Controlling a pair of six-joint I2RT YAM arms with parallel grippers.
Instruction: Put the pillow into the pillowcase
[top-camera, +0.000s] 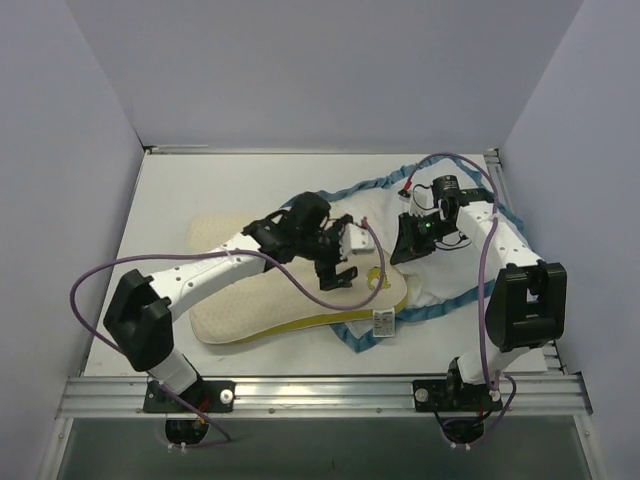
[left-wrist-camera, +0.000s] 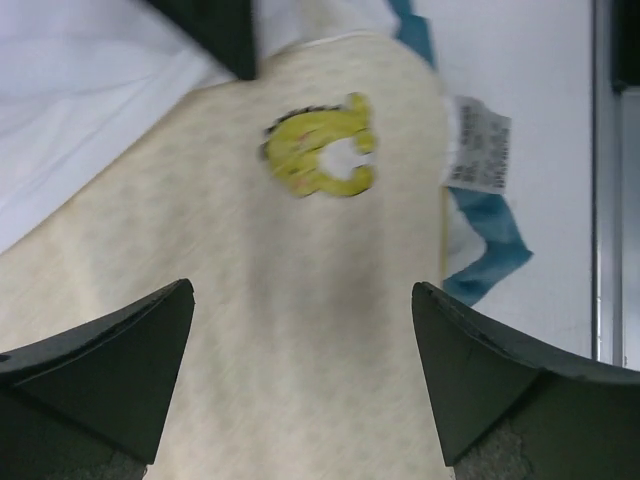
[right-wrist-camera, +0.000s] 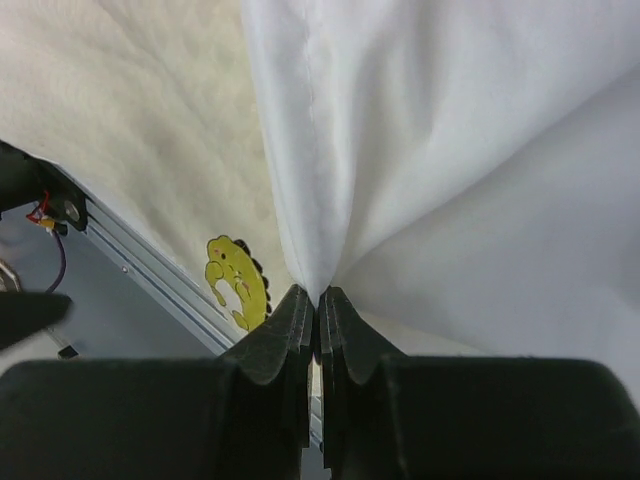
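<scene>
Right, starting at the right pincer (right-wrist-camera: 318, 298): its jaws are pressed tight together on a pinched fold of the pillowcase (right-wrist-camera: 450, 150), and the plain white fabric fans out upward from the fingertips in the right wrist view. Just left of that fold I see the cream pillow (right-wrist-camera: 130, 120), with its small yellow logo (right-wrist-camera: 240, 280) near the lower centre of the frame.

The left pincer (left-wrist-camera: 302, 290) is spread wide, both dark fingers (left-wrist-camera: 120, 350) standing apart over the dimpled cream surface. I cannot tell whether they touch it. The logo sits above the gap between them, and a white care label (left-wrist-camera: 478, 145) lies at the upper right of that frame, beside a strip of teal trim (left-wrist-camera: 490, 235).

From the overhead camera, the pillow lies on a slant from the lower left toward the middle of the tabletop (top-camera: 190, 190). Most of it lies bare on the surface. Its right-hand end rests on the white fabric of the pillowcase, which is bunched in the centre and right of the frame with its teal edge curling along the top. The left arm reaches across the pillow from the lower left; the right arm bends in from the lower right, holding the fabric raised.
</scene>
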